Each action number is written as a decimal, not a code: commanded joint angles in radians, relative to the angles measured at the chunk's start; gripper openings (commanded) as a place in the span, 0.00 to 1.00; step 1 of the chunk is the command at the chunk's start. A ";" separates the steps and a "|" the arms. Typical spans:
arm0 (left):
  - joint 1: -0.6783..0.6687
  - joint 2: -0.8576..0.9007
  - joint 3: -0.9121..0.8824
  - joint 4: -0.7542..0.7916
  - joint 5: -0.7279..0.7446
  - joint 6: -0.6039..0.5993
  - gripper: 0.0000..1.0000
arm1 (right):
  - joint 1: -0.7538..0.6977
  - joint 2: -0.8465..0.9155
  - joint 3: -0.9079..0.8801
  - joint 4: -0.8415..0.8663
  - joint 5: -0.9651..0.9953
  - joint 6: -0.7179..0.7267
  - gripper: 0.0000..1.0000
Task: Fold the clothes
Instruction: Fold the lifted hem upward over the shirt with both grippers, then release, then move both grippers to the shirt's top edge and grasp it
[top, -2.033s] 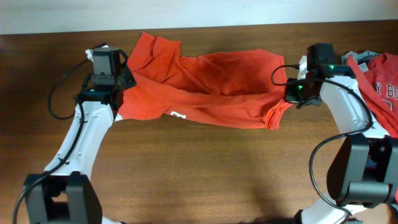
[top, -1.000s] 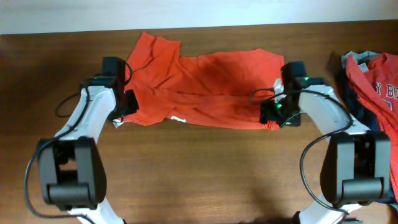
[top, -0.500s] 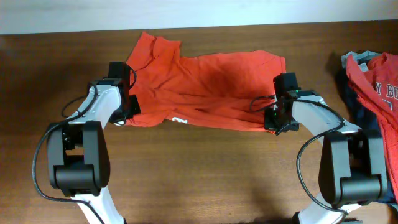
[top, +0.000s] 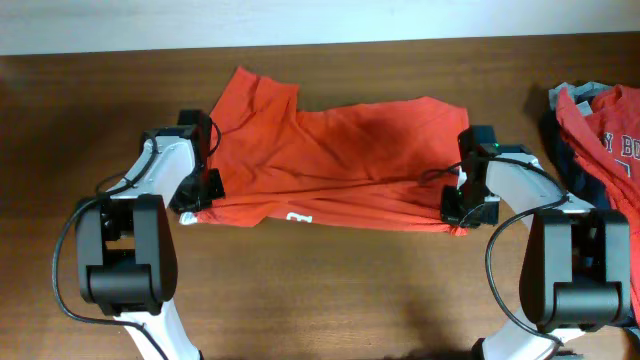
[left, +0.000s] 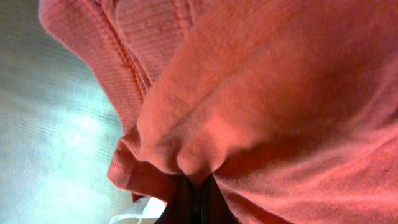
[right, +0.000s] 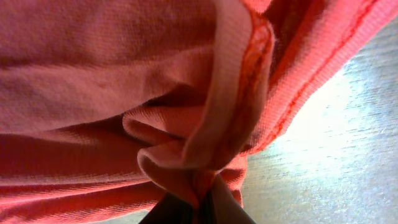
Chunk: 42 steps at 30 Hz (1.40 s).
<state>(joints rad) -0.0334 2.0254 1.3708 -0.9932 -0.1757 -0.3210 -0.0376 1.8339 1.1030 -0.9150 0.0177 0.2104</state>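
The orange-red T-shirt lies spread sideways across the middle of the brown table, with a bit of white lettering at its front edge. My left gripper is shut on the shirt's left front corner; the pinched cloth fills the left wrist view, with a white tag by the jaws. My right gripper is shut on the shirt's right front corner; a bunched fold sits between its fingers in the right wrist view.
A pile of other clothes, red with white lettering over navy and grey, lies at the table's right edge. A pale wall strip runs along the far edge.
Both grippers have pulled the shirt's front edge toward the table's front. The shirt is drawn flatter, and its front edge now lies straighter.
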 joint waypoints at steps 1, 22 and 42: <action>0.004 0.006 0.001 -0.021 -0.010 -0.026 0.01 | -0.009 -0.010 -0.008 -0.005 -0.026 0.012 0.04; 0.003 -0.451 0.042 0.084 0.122 0.095 0.56 | -0.009 -0.143 0.415 -0.288 -0.045 -0.005 0.77; -0.081 0.172 0.726 0.318 0.241 0.226 0.54 | -0.009 0.056 0.641 0.116 -0.092 -0.205 0.93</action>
<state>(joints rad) -0.1009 2.1231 2.0735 -0.7155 0.1112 -0.1154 -0.0399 1.7966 1.7378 -0.8299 -0.0700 0.0341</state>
